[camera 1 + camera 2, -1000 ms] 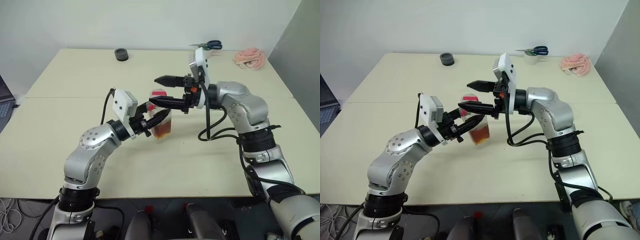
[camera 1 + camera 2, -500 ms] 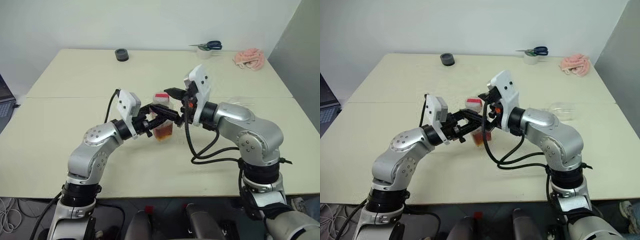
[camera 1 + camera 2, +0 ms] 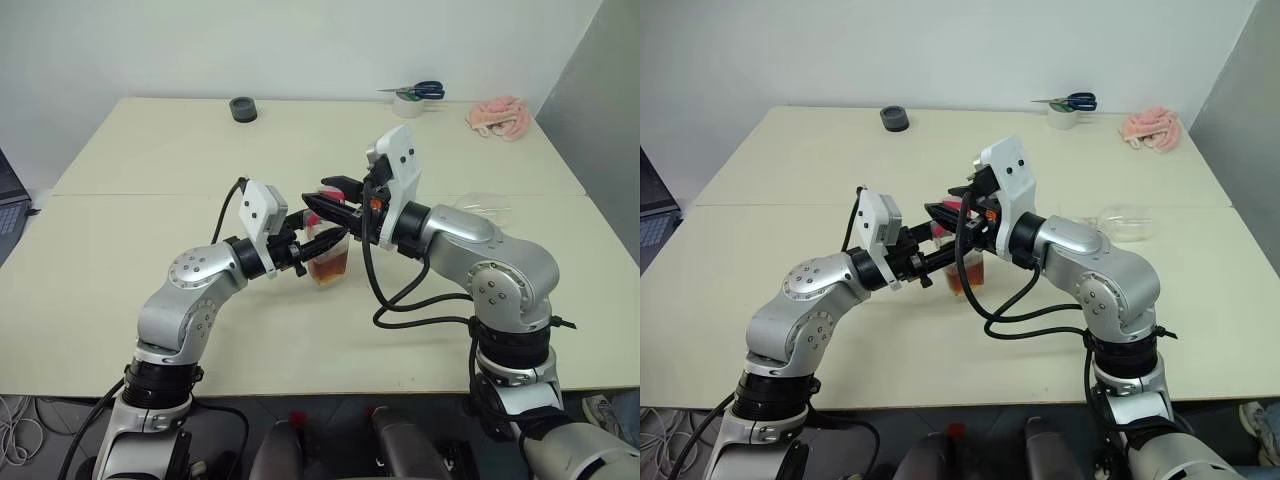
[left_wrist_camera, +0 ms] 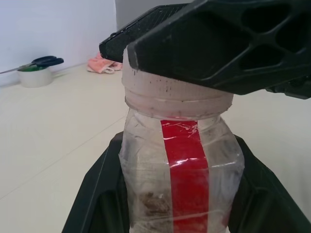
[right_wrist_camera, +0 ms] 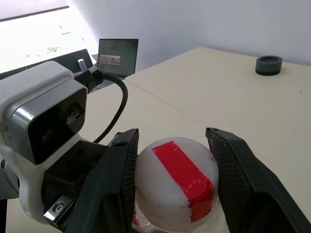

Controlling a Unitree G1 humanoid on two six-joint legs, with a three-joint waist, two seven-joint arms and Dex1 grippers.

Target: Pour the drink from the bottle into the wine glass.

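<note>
The bottle (image 3: 328,256) is small and clear, with a red strip (image 4: 187,184) down its side. It stands at the table's middle with the reddish-brown drink (image 3: 328,268) low inside. My left gripper (image 3: 318,241) is shut on its body, a black finger (image 4: 95,194) on each side. My right gripper (image 3: 330,195) comes in level from the right, and both its fingers lie against the white cap (image 5: 177,179), which has red tape across it. The wine glass (image 3: 481,205) shows as a clear shape on the table just beyond my right forearm; its lower part is unclear.
At the table's far edge are a black round piece (image 3: 242,108), scissors on a white roll (image 3: 412,97) and a pink cloth (image 3: 500,116). A laptop (image 3: 8,205) shows at the left edge. Both arms meet over the table's middle.
My right gripper turned, already open at the cap's height, and closed in around the cap, and its elbow dropped. The left gripper kept its hold on the bottle and stayed in place.
</note>
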